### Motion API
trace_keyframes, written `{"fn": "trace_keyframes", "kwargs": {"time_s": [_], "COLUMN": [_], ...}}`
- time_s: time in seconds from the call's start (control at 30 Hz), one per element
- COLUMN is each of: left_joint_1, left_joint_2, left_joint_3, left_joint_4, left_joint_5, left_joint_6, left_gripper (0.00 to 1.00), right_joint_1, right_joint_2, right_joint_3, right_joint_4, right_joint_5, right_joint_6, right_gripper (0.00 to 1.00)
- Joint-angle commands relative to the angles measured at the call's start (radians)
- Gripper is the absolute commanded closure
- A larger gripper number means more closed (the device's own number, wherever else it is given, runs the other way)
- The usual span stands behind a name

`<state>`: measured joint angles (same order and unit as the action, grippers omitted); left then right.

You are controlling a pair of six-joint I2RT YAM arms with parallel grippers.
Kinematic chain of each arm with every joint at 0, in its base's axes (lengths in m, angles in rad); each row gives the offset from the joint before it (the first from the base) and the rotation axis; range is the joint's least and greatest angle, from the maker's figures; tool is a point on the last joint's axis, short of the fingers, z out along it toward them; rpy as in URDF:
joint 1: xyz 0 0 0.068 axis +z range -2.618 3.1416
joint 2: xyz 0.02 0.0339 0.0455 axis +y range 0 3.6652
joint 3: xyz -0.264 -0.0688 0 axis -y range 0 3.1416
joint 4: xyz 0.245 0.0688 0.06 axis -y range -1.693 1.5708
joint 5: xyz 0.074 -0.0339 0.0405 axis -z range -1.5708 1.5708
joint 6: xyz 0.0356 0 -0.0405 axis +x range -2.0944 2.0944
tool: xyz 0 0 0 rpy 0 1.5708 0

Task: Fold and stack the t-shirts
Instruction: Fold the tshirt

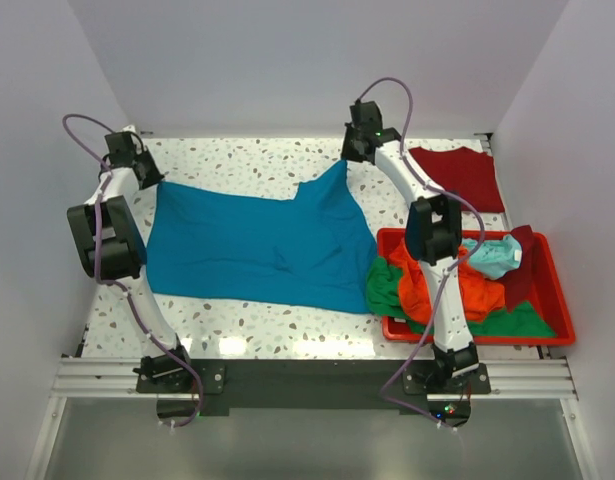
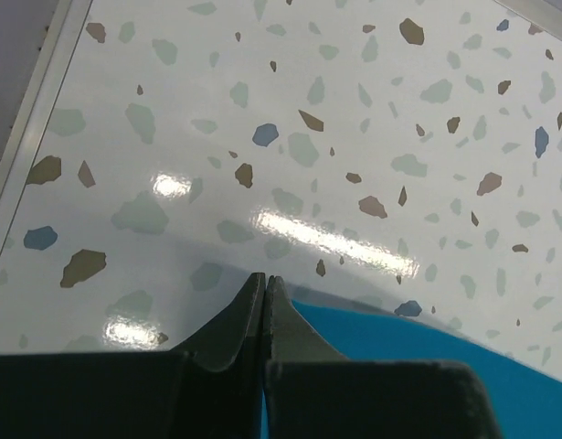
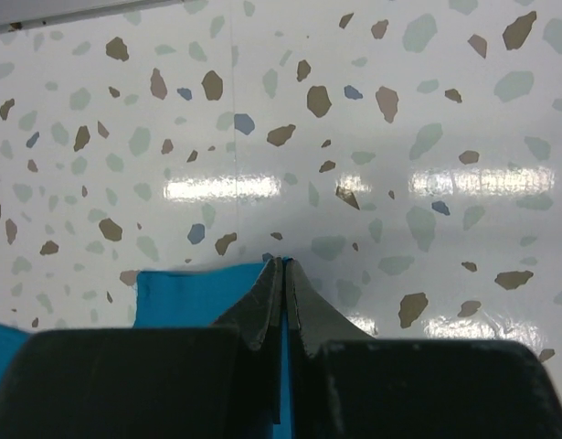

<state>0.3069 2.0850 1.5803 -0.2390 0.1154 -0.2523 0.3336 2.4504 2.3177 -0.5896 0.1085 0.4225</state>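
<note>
The teal-blue t-shirt (image 1: 257, 245) lies spread across the middle of the table. My left gripper (image 1: 149, 176) is shut on its far left corner; in the left wrist view (image 2: 265, 280) a blue strip shows between the closed fingers and teal cloth (image 2: 427, 357) lies to the right. My right gripper (image 1: 345, 158) is shut on the shirt's far right corner, lifted into a peak; the right wrist view (image 3: 284, 263) shows blue cloth (image 3: 194, 293) pinched between the fingers. A dark red t-shirt (image 1: 462, 172) lies folded at the far right.
A red plastic bin (image 1: 555, 300) stands at the near right with orange (image 1: 457, 290), green (image 1: 387, 285), pale aqua (image 1: 492, 255) and dark red shirts heaped in it. White walls close the table on three sides.
</note>
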Motion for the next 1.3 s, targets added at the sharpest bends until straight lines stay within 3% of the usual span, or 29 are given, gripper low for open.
{"fn": "trace_keyframes", "kwargs": {"time_s": [0.0,0.4,0.7,0.87,1.27], "left_joint_1": [0.014,0.041,0.069,0.101,0.135], "left_joint_2": [-0.049,-0.186,-0.253,-0.312,-0.376], "left_joint_3": [-0.012,-0.190,-0.284,-0.361,-0.433], "left_joint_4": [0.041,0.014,-0.028,-0.010,0.026], "left_joint_5": [0.044,-0.046,-0.112,-0.155,-0.120], "left_joint_6": [-0.022,0.050,0.028,-0.010,0.019], "left_gripper": [1.00,1.00,1.00,1.00,1.00], "right_joint_1": [0.001,0.036,0.108,0.143,0.174], "right_joint_2": [-0.103,-0.534,-0.761,-0.846,-0.990], "right_joint_3": [-0.065,-0.662,-0.929,-1.044,-1.124], "right_joint_4": [0.063,0.146,0.112,0.102,0.057], "right_joint_5": [-0.046,-0.107,-0.130,-0.116,-0.095], "right_joint_6": [0.027,0.033,0.055,0.087,0.119], "right_gripper": [1.00,1.00,1.00,1.00,1.00]}}
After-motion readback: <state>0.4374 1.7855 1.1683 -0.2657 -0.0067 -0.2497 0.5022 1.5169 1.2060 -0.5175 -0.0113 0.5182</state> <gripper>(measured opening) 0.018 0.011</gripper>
